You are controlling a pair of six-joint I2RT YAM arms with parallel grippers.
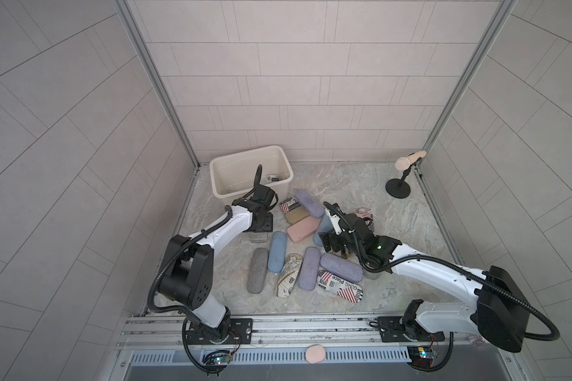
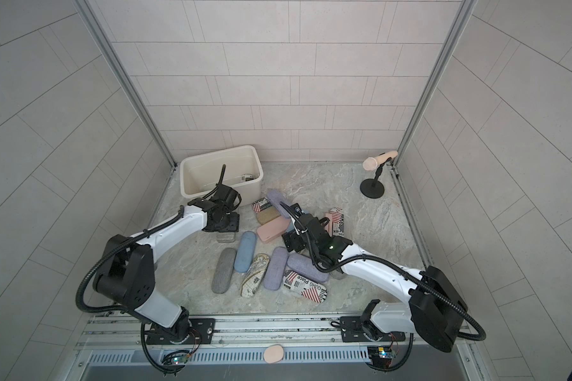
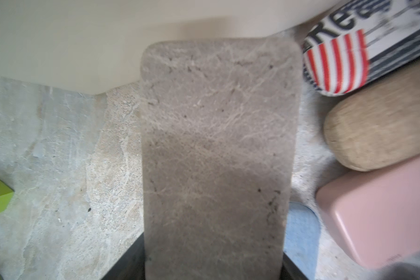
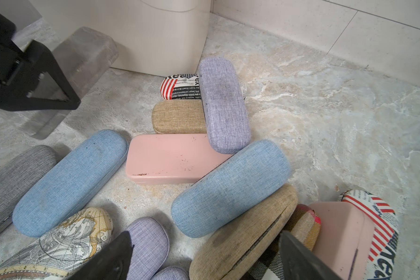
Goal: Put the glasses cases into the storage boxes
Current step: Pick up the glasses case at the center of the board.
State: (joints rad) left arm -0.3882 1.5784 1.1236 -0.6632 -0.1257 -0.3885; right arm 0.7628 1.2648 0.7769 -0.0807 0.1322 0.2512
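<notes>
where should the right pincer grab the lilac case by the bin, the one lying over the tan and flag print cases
Grip the lilac case at its middle, across the narrow width, coming straight down from above. It lies on top of the tan case and the flag-print case, so its top and both long sides look free; the rounded ends would probably slip.

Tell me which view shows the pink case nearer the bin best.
Right wrist: the pink case lies nearly whole and sharp there, one end hidden by the lilac case and a light blue case. Both top views show it small, partly covered. Left wrist catches only a blurred end.
</notes>
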